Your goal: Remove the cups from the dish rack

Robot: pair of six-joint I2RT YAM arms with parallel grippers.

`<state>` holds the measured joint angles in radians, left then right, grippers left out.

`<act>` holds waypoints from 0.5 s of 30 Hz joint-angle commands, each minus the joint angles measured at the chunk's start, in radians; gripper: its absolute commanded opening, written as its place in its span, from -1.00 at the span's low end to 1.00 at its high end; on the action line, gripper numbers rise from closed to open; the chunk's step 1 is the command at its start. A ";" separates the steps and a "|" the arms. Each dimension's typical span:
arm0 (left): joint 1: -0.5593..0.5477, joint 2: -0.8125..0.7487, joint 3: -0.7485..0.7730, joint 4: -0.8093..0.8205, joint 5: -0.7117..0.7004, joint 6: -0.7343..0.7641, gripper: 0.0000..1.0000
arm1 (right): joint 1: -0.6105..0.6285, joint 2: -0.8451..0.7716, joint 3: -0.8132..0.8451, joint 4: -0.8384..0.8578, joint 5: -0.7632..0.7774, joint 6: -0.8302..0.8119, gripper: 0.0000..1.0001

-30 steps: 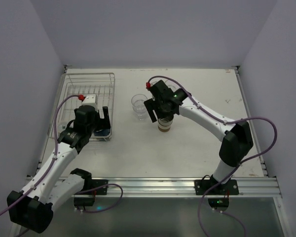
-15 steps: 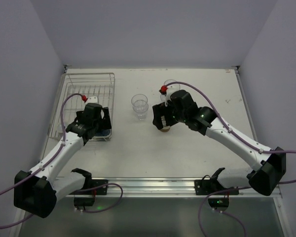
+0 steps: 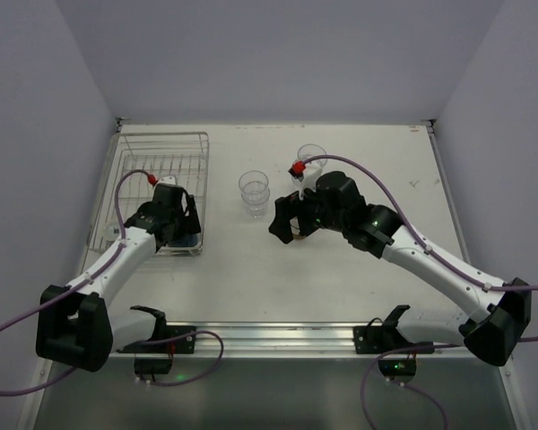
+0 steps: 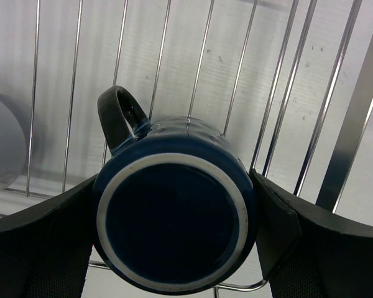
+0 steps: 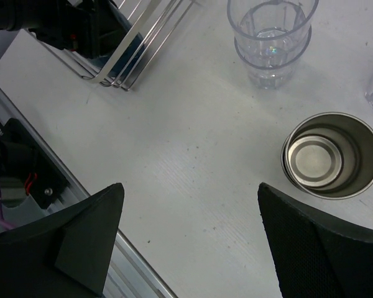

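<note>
The left gripper point(image 3: 179, 224) sits at the near end of the dish rack point(image 3: 166, 136). Its jaws are set on either side of the navy mug point(image 4: 174, 211), with the pads against both flanks, so they appear closed on it. The mug's base faces the wrist camera. Its long axis therefore runs roughly along the line of the jaws' reach, and the handle point(image 4: 115, 115) projects up and to the left, outside the grip. Whether the mug rests on the wires or is raised off them cannot be told. A pale cup point(image 4: 0, 143) lies just beside it in the rack. The right gripper point(image 5: 189, 189) hangs over the worktop point(image 3: 251, 278), well apart from the rack, with its jaws wide open and empty. Near it stand a steel-lined cup point(image 5: 332, 155) and the stacked clear tumblers point(image 5: 272, 37), both upright on the worktop. Assessment: the left arm is the nearer to the rack, and the coming move is a lift clear of the low wire side, then across towards the unloaded cups.
</note>
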<state>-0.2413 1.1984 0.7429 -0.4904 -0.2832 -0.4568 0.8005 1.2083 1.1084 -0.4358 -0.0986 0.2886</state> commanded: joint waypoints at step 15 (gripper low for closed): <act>0.043 -0.329 0.151 0.085 0.053 0.038 -0.19 | 0.026 -0.090 -0.094 0.426 -0.147 0.220 0.82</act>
<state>-0.2073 0.9257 0.7986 -0.5018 -0.2615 -0.4397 0.8200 1.1633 1.0439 -0.2256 -0.1898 0.4084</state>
